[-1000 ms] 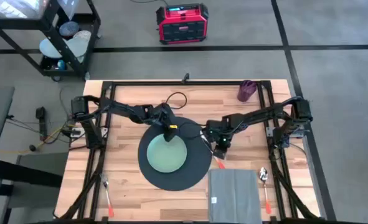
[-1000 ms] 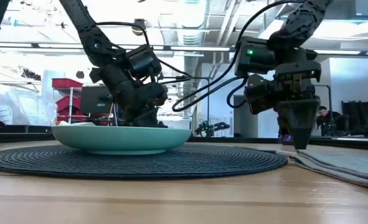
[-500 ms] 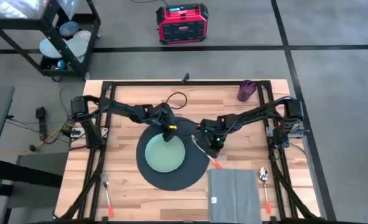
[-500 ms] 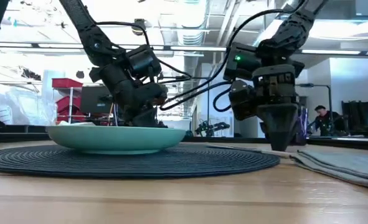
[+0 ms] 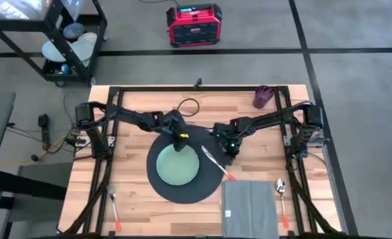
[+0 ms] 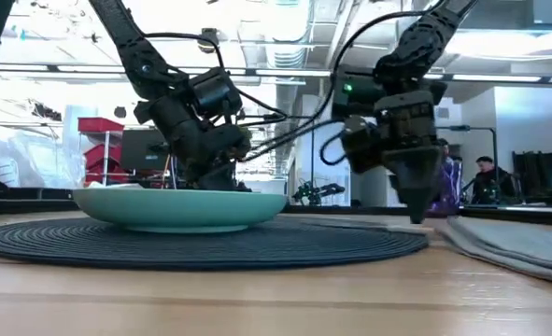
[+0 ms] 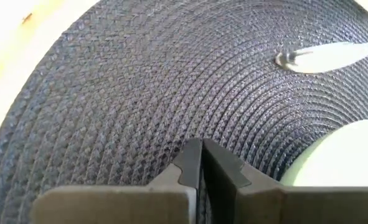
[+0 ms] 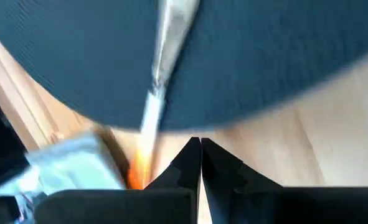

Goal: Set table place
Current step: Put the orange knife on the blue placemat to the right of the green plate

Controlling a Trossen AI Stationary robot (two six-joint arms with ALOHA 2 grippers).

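- Since a second ago the right gripper [image 5: 231, 147], fingers pressed together on nothing, has moved from beside the napkin [image 5: 250, 208] toward the table's [image 5: 136, 103] far side.
- A utensil [image 5: 215, 163] lies diagonally across the round placemat's [image 5: 182, 189] right edge, orange handle toward the napkin.
- The left gripper [image 5: 180, 142], clenched, sits at the green plate's [image 5: 176, 166] far rim.
- A purple cup [image 5: 262, 97] stands far right.
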